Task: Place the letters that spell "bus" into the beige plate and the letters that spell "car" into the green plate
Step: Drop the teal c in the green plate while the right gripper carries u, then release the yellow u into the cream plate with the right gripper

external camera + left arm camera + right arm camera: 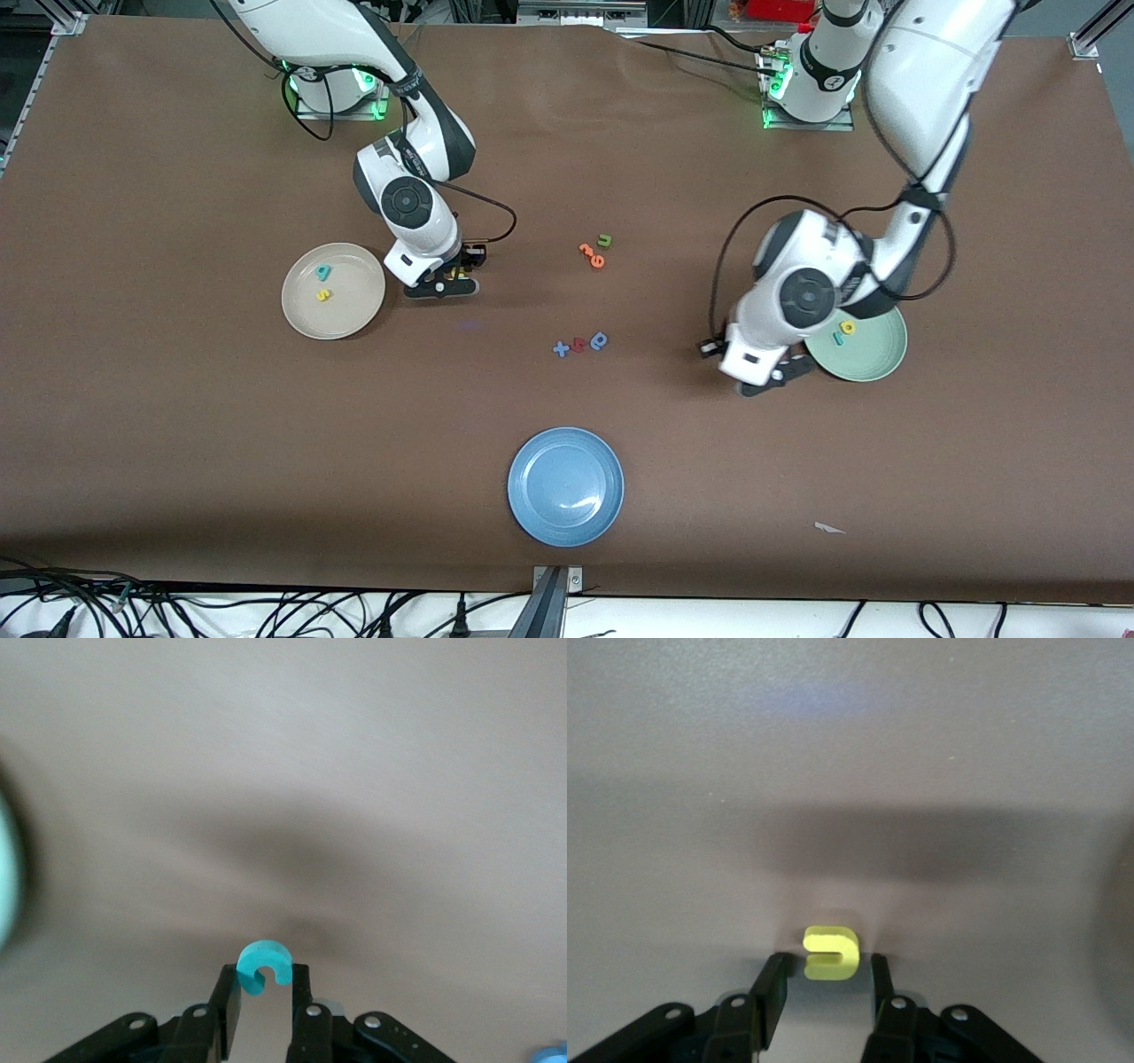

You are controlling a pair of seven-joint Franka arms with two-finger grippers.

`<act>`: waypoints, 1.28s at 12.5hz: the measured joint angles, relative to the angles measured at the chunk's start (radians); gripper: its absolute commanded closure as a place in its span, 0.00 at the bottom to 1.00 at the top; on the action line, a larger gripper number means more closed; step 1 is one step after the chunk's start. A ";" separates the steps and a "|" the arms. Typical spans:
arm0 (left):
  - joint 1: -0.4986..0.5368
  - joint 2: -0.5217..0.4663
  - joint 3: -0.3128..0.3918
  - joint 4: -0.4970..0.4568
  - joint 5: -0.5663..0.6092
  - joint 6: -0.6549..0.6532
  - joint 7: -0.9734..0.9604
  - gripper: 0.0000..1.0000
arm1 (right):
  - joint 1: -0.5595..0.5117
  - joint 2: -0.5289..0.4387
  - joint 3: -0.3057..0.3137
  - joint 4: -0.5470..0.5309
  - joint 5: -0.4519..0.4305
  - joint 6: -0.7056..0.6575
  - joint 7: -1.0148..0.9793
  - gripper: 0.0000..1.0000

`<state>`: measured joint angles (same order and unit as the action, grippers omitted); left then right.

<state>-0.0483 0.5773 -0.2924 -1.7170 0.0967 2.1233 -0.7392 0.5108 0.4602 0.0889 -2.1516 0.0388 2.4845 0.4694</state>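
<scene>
Pinching a light, soft teal c point(264, 966) across its edges, the left jaws are closed; the right jaws flank a yellow u point(831, 953), not yet gripping.

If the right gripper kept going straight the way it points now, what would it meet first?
The small yellow foam "u", lying between the right gripper's fingers. Past it only bare brown table shows, though the gripper seems to point down at the table, so depth is unclear.
</scene>
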 measured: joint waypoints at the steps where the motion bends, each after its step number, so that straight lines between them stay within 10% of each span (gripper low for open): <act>1: 0.050 -0.015 0.001 0.000 0.000 -0.056 0.085 0.96 | 0.000 0.001 0.002 0.000 0.000 0.003 0.000 0.73; 4: 0.186 -0.030 0.004 -0.008 0.000 -0.161 0.318 0.96 | 0.000 -0.001 0.002 0.001 0.000 0.003 -0.002 0.91; 9: 0.339 -0.027 0.008 -0.062 0.024 -0.168 0.570 0.84 | 0.000 -0.002 0.002 0.005 0.000 0.004 -0.042 0.92; 10: 0.355 -0.026 0.008 -0.066 0.027 -0.168 0.590 0.64 | -0.001 -0.006 0.001 0.011 0.000 0.003 -0.044 0.92; 11: 0.361 -0.025 0.008 -0.067 0.028 -0.168 0.601 0.06 | -0.001 -0.015 -0.003 0.017 0.000 0.000 -0.044 0.92; 16: 0.357 -0.038 -0.006 -0.045 0.028 -0.165 0.606 0.00 | -0.007 -0.117 -0.150 0.051 -0.001 -0.194 -0.169 0.90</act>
<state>0.3090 0.5396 -0.2981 -1.7616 0.1250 1.9583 -0.1332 0.5037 0.3431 -0.0611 -2.1004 0.0380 2.2906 0.3008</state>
